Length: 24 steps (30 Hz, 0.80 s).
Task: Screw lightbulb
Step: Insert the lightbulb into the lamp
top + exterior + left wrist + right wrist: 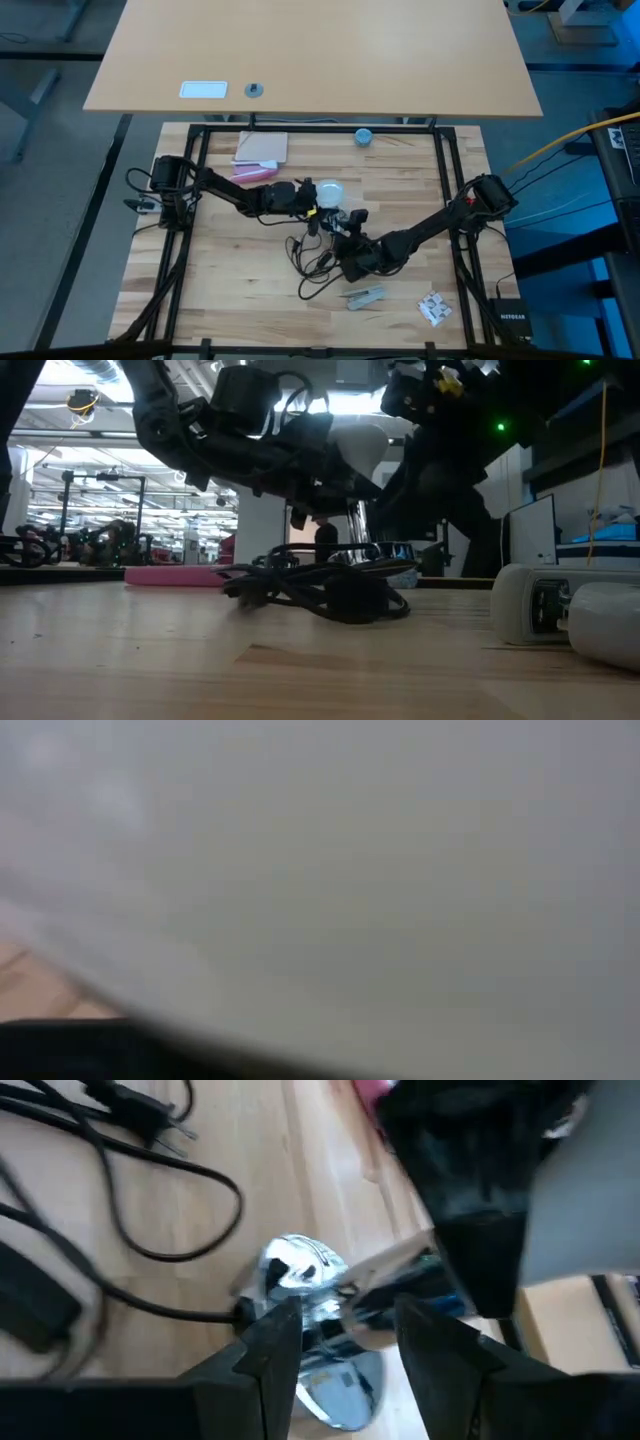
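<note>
Left hand [312, 197] grips lightbulb [329, 192]; right hand [345, 1342] straddles chrome stem [385, 1265].

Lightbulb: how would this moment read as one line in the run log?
lightbulb: white, at left hand, above silver lamp base | right hand: fingers astride lamp stem | black cord: loose on table

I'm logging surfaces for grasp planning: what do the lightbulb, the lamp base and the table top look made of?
The lightbulb: frosted white, matte, glass or plastic; can't tell which. The lamp base: polished metal by its mirror-like reflections. The table top: light wood planks, visible grain and seams, smooth finish.
</note>
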### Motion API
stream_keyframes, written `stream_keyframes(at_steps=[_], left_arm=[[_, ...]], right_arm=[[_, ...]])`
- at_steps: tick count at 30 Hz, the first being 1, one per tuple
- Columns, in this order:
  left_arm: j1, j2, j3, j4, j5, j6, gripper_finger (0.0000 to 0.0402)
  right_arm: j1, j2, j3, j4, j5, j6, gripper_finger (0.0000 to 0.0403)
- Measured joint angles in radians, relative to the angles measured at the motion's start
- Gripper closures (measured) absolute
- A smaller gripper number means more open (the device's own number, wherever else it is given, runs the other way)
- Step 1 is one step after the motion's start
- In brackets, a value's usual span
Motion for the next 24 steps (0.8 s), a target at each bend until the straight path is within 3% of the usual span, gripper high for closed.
stream_keyframes(at_steps=[10, 24], left_arm=[[-0.002, 0.000, 0.000, 0.015, -0.003, -0.017, 0.0251], [0.001, 0.000, 0.000, 0.008, -0.003, -0.007, 0.0251]], right_arm=[[-0.005, 0.030, 0.000, 0.012, -0.025, 0.002, 0.0237], [-0.019, 0.059, 0.001, 0.195, -0.097, 0.010, 0.0237]])
